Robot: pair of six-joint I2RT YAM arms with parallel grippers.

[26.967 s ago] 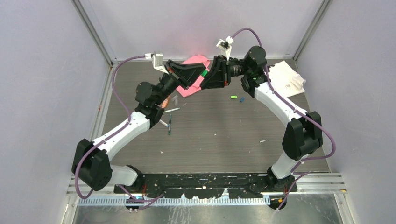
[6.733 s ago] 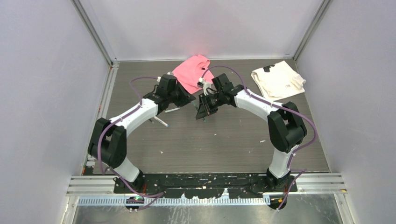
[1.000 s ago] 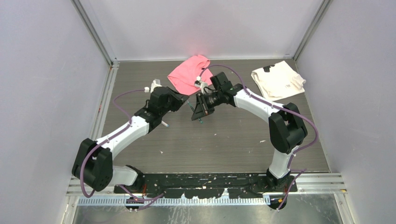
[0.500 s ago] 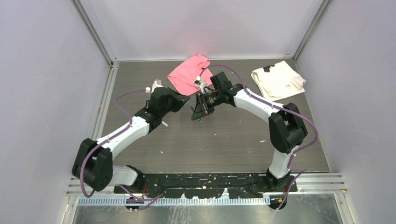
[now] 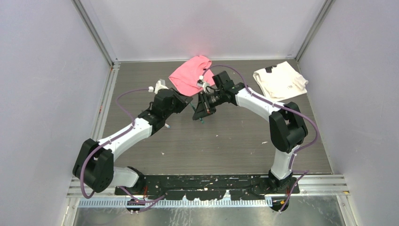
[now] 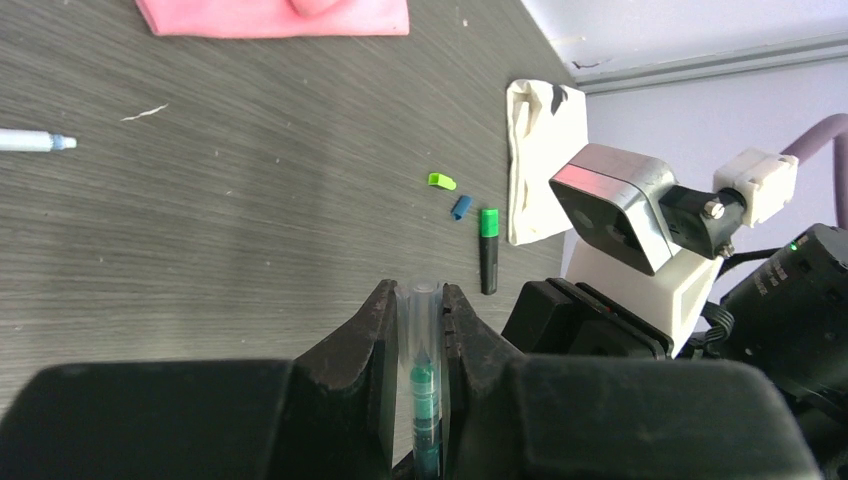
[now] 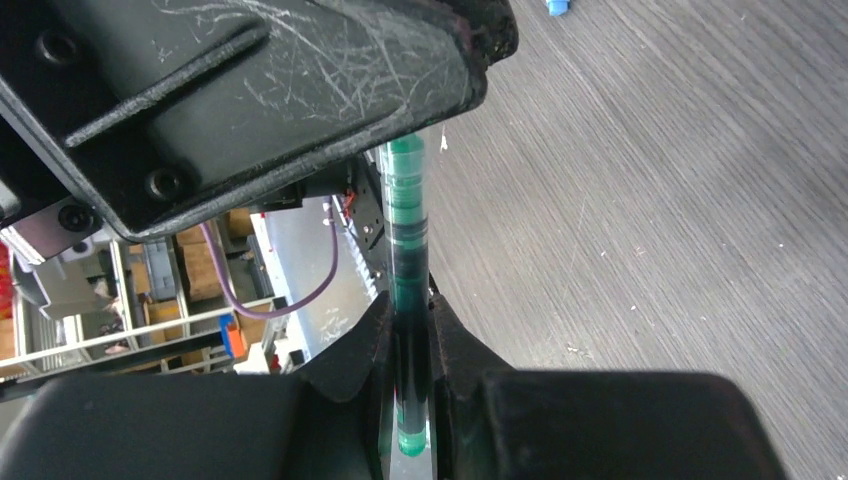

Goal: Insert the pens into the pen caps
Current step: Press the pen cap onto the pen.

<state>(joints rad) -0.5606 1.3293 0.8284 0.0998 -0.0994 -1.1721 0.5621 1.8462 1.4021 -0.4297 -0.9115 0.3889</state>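
Midair, left jaws pinch a clear cap (image 6: 421,300); right jaws pinch the green pen (image 7: 407,212), its tip inside it.

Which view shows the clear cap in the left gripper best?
Left wrist: the clear cap stands between the left gripper's jaws, with the green pen tip inside it. The right wrist view shows mostly the pen; in the top view the cap is too small to make out.

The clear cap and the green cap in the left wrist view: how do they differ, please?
The clear cap is see-through, the green cap opaque. The left tool grips the clear cap; the green cap lies loose on the table. The tip of a green pen is inside the clear cap; the green cap has none. Both are short.
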